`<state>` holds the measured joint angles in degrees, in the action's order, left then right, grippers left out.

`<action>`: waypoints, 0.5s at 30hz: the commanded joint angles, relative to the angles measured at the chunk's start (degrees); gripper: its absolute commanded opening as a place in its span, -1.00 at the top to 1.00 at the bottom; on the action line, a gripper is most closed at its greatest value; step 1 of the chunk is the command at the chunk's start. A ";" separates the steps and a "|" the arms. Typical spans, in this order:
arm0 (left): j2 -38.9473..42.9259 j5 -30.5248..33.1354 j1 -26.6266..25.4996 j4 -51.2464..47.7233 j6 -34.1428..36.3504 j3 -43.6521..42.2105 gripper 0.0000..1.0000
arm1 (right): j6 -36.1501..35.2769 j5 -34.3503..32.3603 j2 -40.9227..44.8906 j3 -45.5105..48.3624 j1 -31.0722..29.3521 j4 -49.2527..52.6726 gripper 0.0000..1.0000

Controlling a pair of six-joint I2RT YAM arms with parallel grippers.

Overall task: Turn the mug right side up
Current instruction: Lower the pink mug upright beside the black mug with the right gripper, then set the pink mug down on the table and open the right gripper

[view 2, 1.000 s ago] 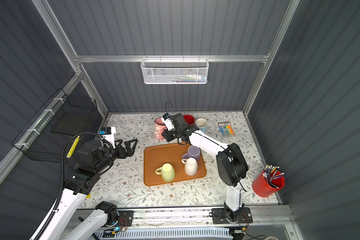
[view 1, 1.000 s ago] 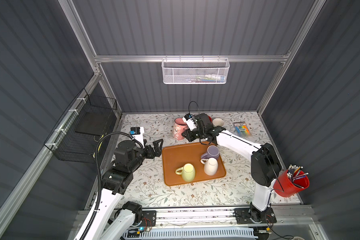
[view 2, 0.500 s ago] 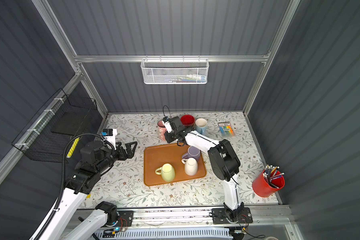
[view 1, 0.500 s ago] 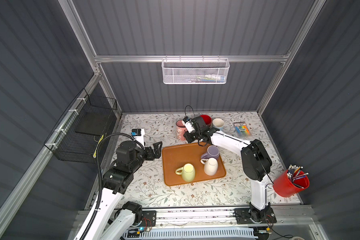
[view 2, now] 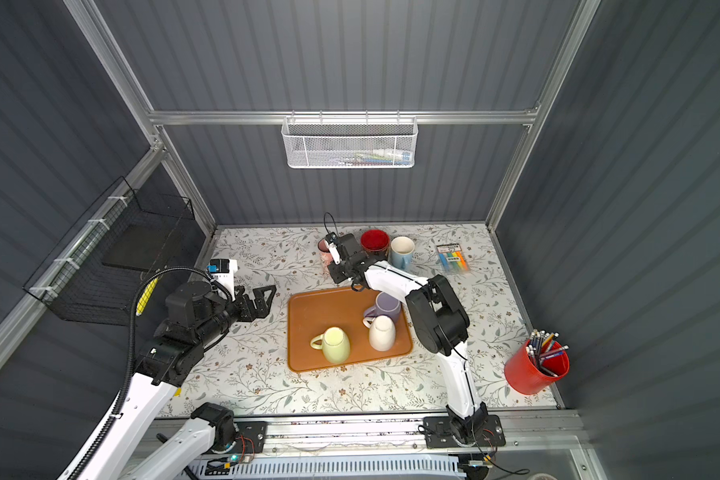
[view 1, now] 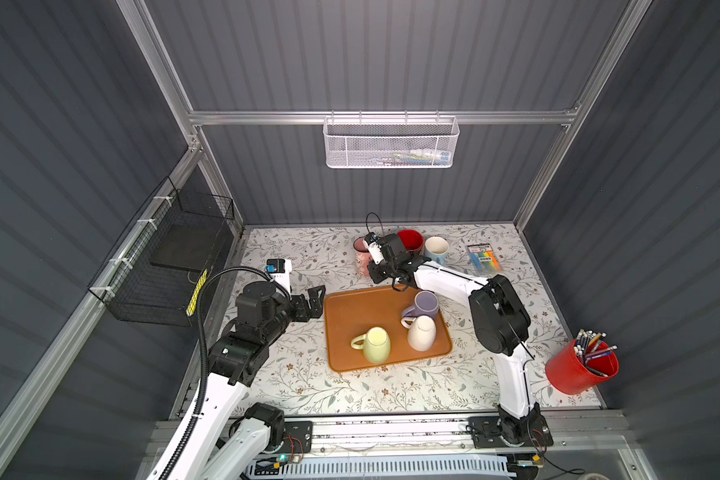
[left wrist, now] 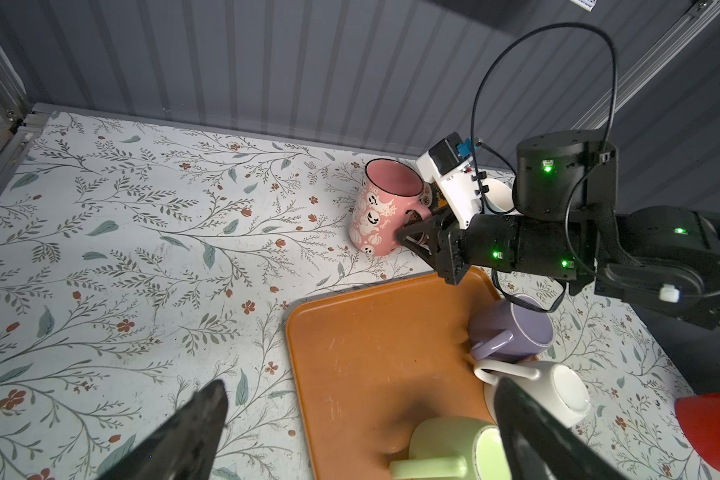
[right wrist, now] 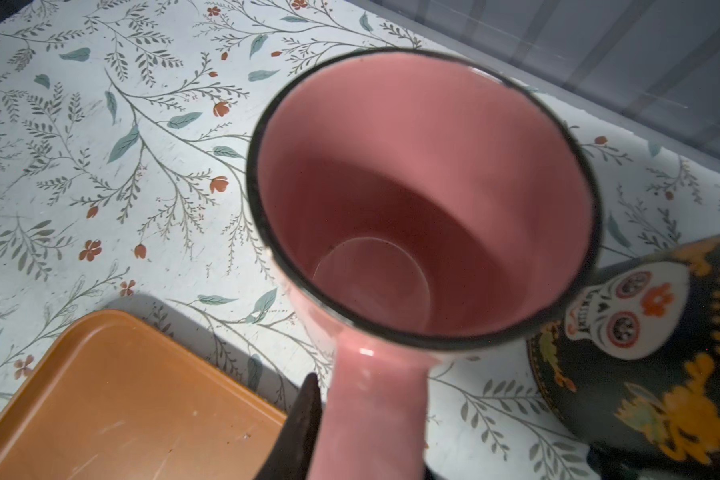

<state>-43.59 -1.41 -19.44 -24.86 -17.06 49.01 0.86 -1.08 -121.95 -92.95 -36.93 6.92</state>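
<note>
The right arm reaches from the front rail over the far corner of the orange tray [view 1: 350,316] with its forearm low and nearly level. The right gripper [left wrist: 410,239] points sideways, jaws clenched on the handle [right wrist: 375,411] of the pink mug [left wrist: 377,216]. That mug is held mouth up a little above the table [view 1: 292,257], just behind the tray and beside a black skull mug [right wrist: 641,353]. The left arm is bent, and the left gripper [view 1: 314,300] hovers by the tray's left edge, jaws spread wide. The pink mug carries a ghost-and-pumpkin print; the skull's lettering is too blurred to read.
</note>
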 commanded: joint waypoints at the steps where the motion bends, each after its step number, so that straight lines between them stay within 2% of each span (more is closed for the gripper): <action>1: 0.26 0.27 0.02 -0.88 1.17 -0.85 -0.99 | 0.31 -4.21 0.45 -3.97 0.52 -6.94 1.00; 15: -0.18 0.34 0.02 -0.86 1.18 -0.95 -0.99 | 2.47 -12.22 -1.39 -4.17 1.09 -7.97 1.00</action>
<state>-43.75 -1.43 -19.44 -24.86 -17.06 49.01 2.57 -9.89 -124.40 -94.63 -36.03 6.00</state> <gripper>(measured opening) 0.997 0.201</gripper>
